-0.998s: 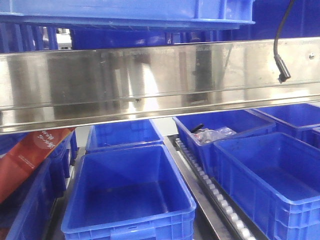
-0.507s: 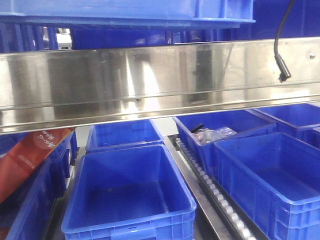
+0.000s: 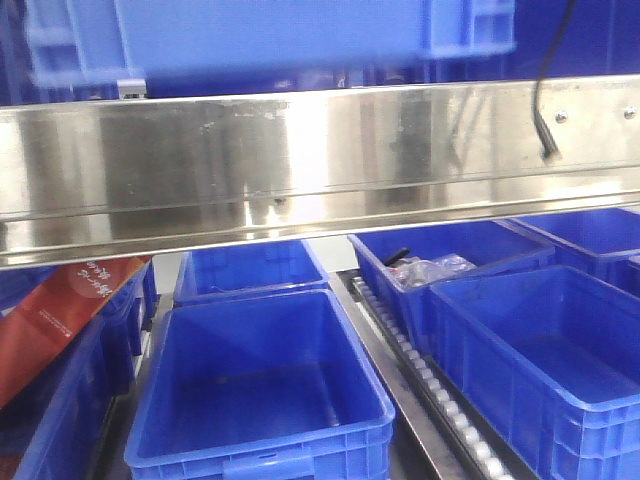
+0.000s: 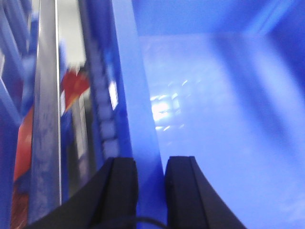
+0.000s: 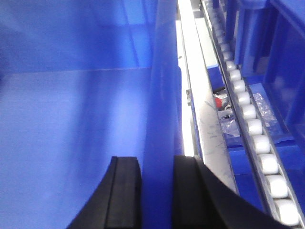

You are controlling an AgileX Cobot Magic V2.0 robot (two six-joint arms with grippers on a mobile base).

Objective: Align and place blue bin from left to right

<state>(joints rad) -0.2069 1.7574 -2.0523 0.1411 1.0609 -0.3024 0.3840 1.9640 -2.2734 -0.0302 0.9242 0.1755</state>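
The blue bin (image 3: pixel 270 35) hangs blurred at the top of the front view, above the steel rail. In the left wrist view my left gripper (image 4: pixel 151 167) is shut on the blue bin's left wall (image 4: pixel 138 95), one black finger (image 4: pixel 121 183) outside and the other inside. My right gripper (image 5: pixel 157 164) is likewise shut on the bin's right wall (image 5: pixel 162 95), and the bin's pale floor (image 5: pixel 71 124) lies to its left. Neither gripper shows in the front view.
A steel shelf rail (image 3: pixel 320 160) crosses the front view, with a black cable (image 3: pixel 545 120) hanging before it. Below it are empty blue crates (image 3: pixel 260 390), a crate holding plastic bags (image 3: pixel 440 265), a white roller track (image 3: pixel 420 370) and a red carton (image 3: pixel 60 320).
The blue bin has gone from sharp to motion-blurred, and its lower edge reaches further down. The black cable has swung slightly left. The crates below have not moved.
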